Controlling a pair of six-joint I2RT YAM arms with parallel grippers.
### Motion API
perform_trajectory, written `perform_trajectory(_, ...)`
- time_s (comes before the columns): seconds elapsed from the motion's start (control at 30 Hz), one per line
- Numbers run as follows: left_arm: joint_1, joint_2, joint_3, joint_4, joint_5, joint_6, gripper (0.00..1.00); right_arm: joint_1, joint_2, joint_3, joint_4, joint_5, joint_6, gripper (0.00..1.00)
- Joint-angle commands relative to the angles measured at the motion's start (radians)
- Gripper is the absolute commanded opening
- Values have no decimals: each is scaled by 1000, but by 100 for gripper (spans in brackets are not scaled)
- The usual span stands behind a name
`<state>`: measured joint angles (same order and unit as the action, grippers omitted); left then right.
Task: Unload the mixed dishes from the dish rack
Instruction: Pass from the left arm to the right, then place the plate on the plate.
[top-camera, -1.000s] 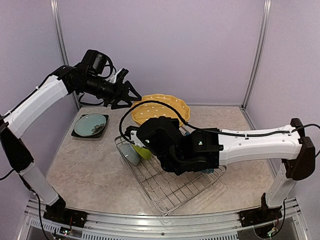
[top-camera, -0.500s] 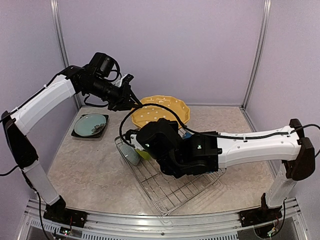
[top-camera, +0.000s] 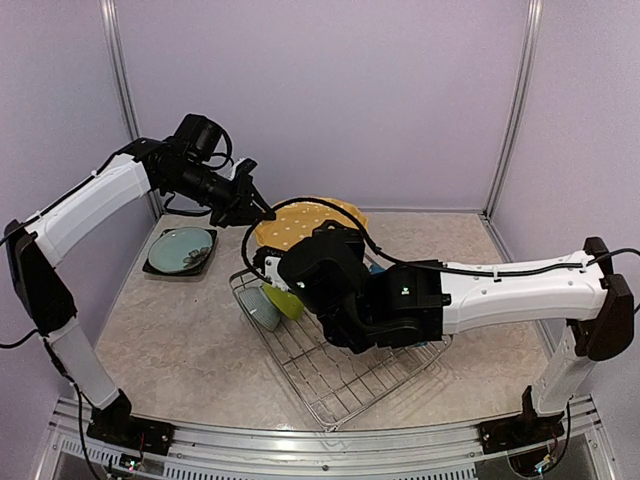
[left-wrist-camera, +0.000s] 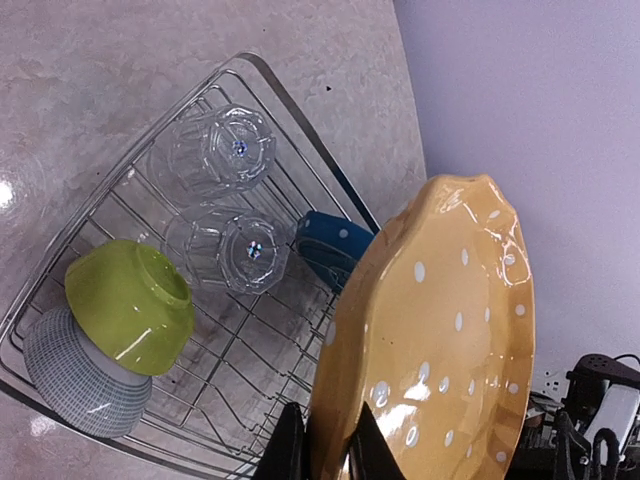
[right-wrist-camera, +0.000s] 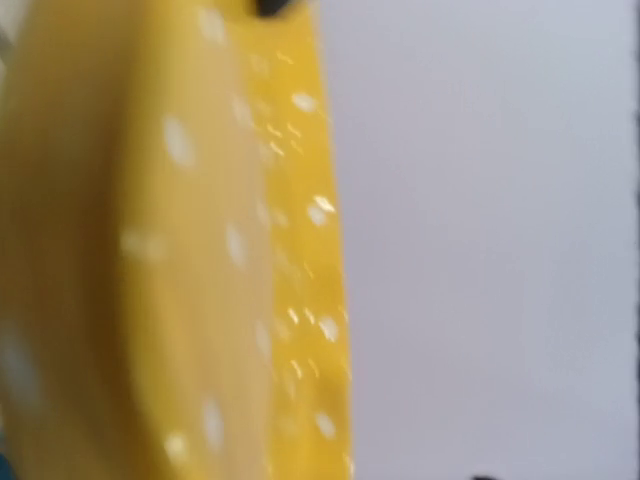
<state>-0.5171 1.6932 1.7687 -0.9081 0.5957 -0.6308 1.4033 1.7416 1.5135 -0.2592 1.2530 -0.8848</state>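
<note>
The orange-dotted plate (top-camera: 300, 225) hangs tilted above the far end of the dish rack (top-camera: 340, 385). My left gripper (top-camera: 258, 208) is shut on its left rim; in the left wrist view the two black fingers (left-wrist-camera: 285, 445) pinch the edge of that plate (left-wrist-camera: 440, 330). My right arm's wrist (top-camera: 330, 265) sits just in front of the plate, and its gripper is hidden. The left half of the right wrist view is filled by the blurred plate (right-wrist-camera: 150, 250) with no fingers showing. In the rack (left-wrist-camera: 300, 110) lie a lime bowl (left-wrist-camera: 130, 305), a pale-blue bowl (left-wrist-camera: 85, 385), two clear glasses (left-wrist-camera: 215, 150) (left-wrist-camera: 230, 250) and a blue-dotted plate (left-wrist-camera: 330, 245).
A pale teal plate (top-camera: 180, 248) rests on the black square plate (top-camera: 205, 268) at the table's left side, near the left wall. The right arm's long white link (top-camera: 500, 285) lies to the right of the rack. Purple walls close the back and sides.
My left gripper came in and shut on the plate's rim. The plate has since shifted a little left and tilted flatter. The right wrist rose slightly toward the plate.
</note>
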Motion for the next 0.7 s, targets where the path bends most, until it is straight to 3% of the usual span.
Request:
perform_trajectory(0.0,51,-79,-21,136,104,-77,0,5,-44,1,12,24,52,67)
perform_trajectory(0.2,114,-98,-46,175,133,-114,0,5,-52,-10,13,12,74,86)
perform_trajectory(0.33,183,-116,-48,167,138,-108,0,5,-57,-1,-5,4,112,93)
perform_trajectory(0.67,440,-176,-169,254,165,-161,0,4,-83,-3,-17,4,161,97)
